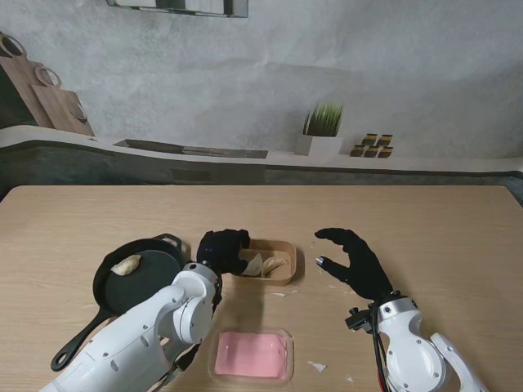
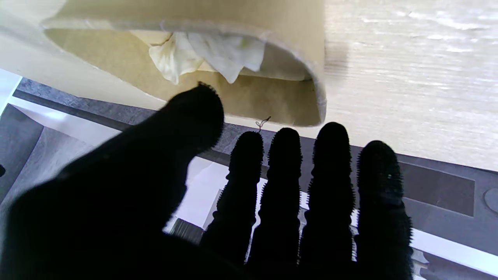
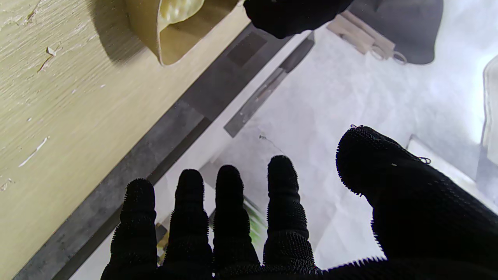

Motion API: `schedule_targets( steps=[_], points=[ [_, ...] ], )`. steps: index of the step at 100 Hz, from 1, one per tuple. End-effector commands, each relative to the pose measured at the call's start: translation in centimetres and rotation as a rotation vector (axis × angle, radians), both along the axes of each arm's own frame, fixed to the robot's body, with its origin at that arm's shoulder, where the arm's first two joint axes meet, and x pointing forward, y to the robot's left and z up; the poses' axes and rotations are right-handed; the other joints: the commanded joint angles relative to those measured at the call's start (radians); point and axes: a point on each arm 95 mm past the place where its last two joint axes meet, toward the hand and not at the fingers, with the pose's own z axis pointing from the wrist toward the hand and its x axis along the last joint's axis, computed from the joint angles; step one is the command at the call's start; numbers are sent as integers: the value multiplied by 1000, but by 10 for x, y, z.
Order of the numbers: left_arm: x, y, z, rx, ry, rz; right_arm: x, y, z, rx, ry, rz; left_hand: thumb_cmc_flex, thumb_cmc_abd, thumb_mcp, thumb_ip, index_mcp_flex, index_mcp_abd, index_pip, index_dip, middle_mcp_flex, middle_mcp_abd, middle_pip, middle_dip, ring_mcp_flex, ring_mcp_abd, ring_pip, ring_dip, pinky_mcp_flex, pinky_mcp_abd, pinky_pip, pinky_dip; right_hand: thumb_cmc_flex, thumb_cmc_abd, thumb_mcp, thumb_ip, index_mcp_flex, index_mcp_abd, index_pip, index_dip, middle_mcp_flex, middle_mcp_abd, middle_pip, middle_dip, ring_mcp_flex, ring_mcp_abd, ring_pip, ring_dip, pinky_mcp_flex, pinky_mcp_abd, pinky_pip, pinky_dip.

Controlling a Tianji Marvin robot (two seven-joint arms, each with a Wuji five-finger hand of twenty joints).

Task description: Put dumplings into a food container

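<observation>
- Kraft-brown food container (image 1: 286, 255) sits mid-table, just right of the black pan (image 1: 155, 282); there's a clear gap between them, not touching.
- 2 dumplings (image 1: 268, 265) lie inside the container, pale, side by side toward its near-left part. Left wrist view shows a crumpled white dumpling (image 2: 202, 52) against the container's inner wall (image 2: 272, 103).
- 1 more dumpling (image 1: 126, 264) rests in the pan, at its far-left side, well apart from the container.
- Left hand (image 1: 222, 249) in black glove hovers over the container's left end. Fingers (image 2: 287, 163) straight & spread, thumb out to the side, nothing held (left wrist view).
- Right hand (image 1: 353, 260) hangs over bare table right of the container, apart from it. Fingers (image 3: 229, 202) extended w/ gaps between, thumb wide, nothing in it.
- Pink-filled clear tray (image 1: 251, 355) lies nearer to me than the container, between the two arms.
- Small white scraps (image 1: 317, 367) dot the table (image 1: 441, 220) near the tray's right side.
- Potted grass plant (image 1: 320, 129) stands on the ledge beyond the table.
</observation>
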Motion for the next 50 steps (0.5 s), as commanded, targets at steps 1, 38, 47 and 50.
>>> schedule_targets(
  steps=[1,38,47,50],
  points=[
    [-3,3,8,1,0,-8,-2,4,-1,6,6,10,-27,16,-20,26,-28,24,-50,-38,-44,-4,-27,-24,-51,17,-21,-19,-39,-14,-33,8,-16,17,5,36,4,-9,9,4,9,5,24,7,13,4,8,9,9,4,14,12],
    [-24,84,39,185,-27,122,0,8,-4,11,18,11,-97,61,-164,19,26,104,-224,-164,-72,50,-115,-115,-103,43,-107,-90,-59,-29,-56,13,-13,17,6,37,12,-3,13,6,15,8,27,9,17,6,11,10,10,7,16,12],
    [-28,103,38,211,-4,192,0,9,-4,12,22,16,-92,68,-171,19,54,129,-226,-162,-47,79,-120,-117,-78,73,-106,-92,-33,-4,-55,10,-15,18,6,37,10,-4,11,6,14,7,25,8,15,5,9,9,7,5,15,11],
    [-29,110,38,225,5,214,0,9,-4,12,21,17,-93,74,-173,19,57,133,-230,-163,-42,84,-121,-118,-74,77,-106,-93,-31,-1,-56,10,-15,18,6,37,11,-3,11,6,15,7,26,8,16,6,10,10,9,6,15,12]
  ],
)
